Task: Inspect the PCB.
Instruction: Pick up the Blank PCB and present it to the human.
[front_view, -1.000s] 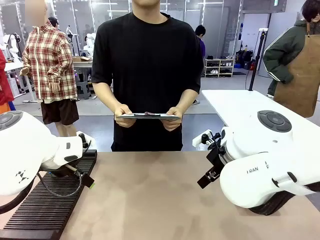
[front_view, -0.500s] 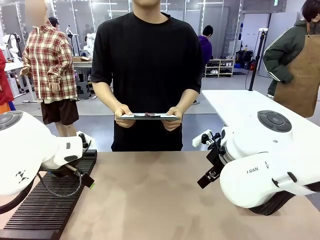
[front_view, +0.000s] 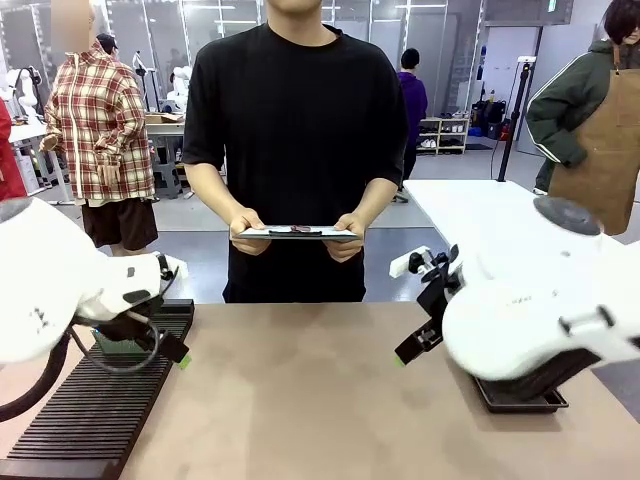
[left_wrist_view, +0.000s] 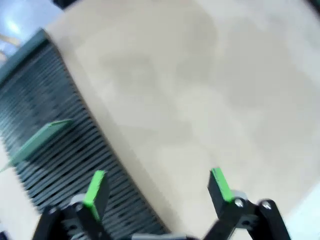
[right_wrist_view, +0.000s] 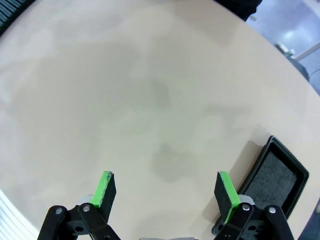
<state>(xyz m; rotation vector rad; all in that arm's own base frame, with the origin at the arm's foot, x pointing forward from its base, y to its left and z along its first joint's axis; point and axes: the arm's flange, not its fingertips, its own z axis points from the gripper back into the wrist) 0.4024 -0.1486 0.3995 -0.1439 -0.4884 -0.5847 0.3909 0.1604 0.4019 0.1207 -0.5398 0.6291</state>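
Left wrist view shows the PCB (left_wrist_view: 41, 141) sitting in the black rack (left_wrist_view: 55, 95); the left gripper (left_wrist_view: 156, 176) and right gripper (right_wrist_view: 164, 176) are open, empty.

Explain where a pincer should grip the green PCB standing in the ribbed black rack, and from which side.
Probably the free upper edge, from above, clamping across its two flat faces. The PCB stands on edge in the rack, its lower edge sunk between ribs, so only the top part is exposed.
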